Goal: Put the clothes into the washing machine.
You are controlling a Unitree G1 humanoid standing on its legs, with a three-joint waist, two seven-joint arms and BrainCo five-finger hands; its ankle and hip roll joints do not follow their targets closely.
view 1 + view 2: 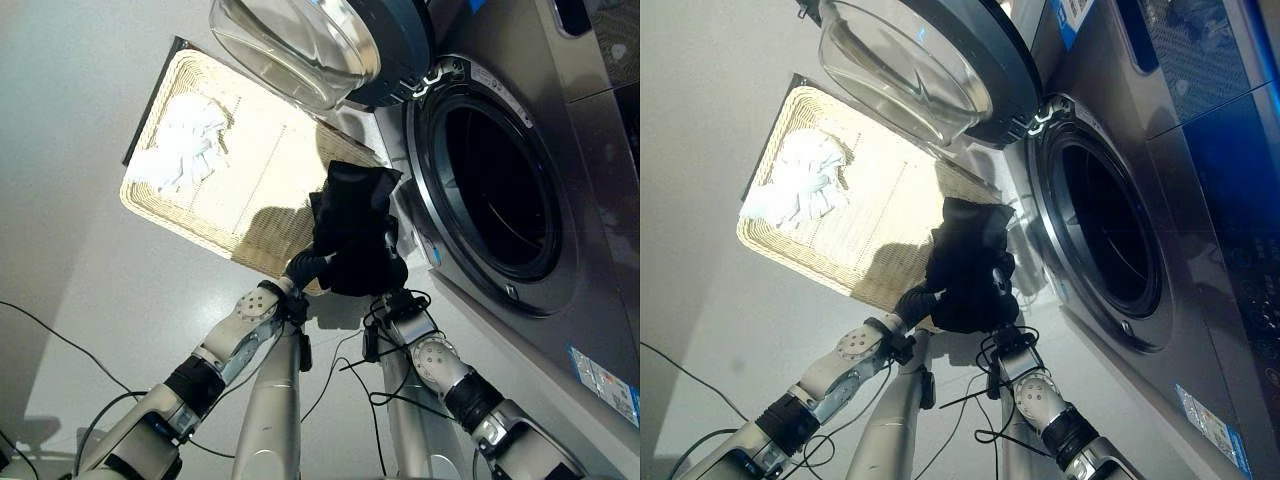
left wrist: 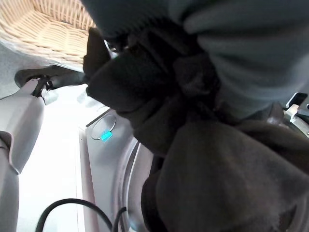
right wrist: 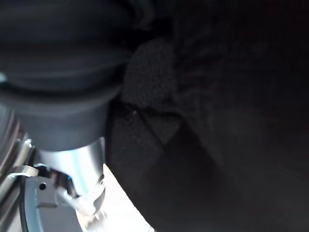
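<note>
Both hands, left [image 1: 300, 268] and right [image 1: 392, 298], sit buried in a black garment [image 1: 352, 228]; the left fingers are nearly closed, but the state of the right ones cannot be told. The washer opening [image 1: 498, 190] lies just beyond.

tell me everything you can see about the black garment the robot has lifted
The black garment is a soft, matte dark cloth, bunched into a crumpled wad with one flat, squarish flap sticking up. It is held off the floor between the wicker basket and the washing machine's open drum, not yet inside. Both the left hand and the right hand reach into it from below, their fingers buried in the folds.
</note>
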